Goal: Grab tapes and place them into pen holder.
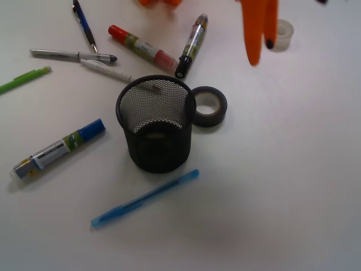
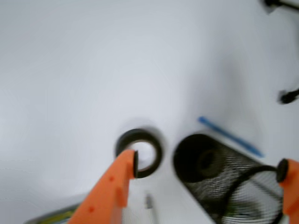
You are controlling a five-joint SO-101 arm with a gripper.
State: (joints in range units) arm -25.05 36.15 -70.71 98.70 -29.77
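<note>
- Front view: a dark grey-black tape (image 1: 209,106) with a pale core lies flat on the white bench (image 1: 282,186), hole facing up, touching the right side of the pen holder (image 1: 156,124).
- A smaller translucent whitish tape (image 1: 281,35) lies flat at the far right, just beside the orange pincer (image 1: 262,51).
- The pen holder is a black wire-mesh cup standing upright with its mouth up; a dark ring-like shape shows dimly at its bottom, and I cannot tell what it is.
- The pincer hangs from the far edge with its two orange fingers pointing down and close together, nothing between them; from here I cannot tell how wide it stands.
- Markers and pens lie scattered on the left and far side; a blue pen (image 1: 145,198) lies slantwise on the near side of the holder.
- Wrist view, blurred: the pincer (image 2: 208,168) stands released, its jaws wide apart and gripping nothing.
- The dark tape (image 2: 139,146) lies flat just behind one orange fingertip (image 2: 125,163), left of the pen holder (image 2: 224,177), whose open mouth shows a dark inside.
- The blue pen (image 2: 229,136) lies beyond the holder.
</note>
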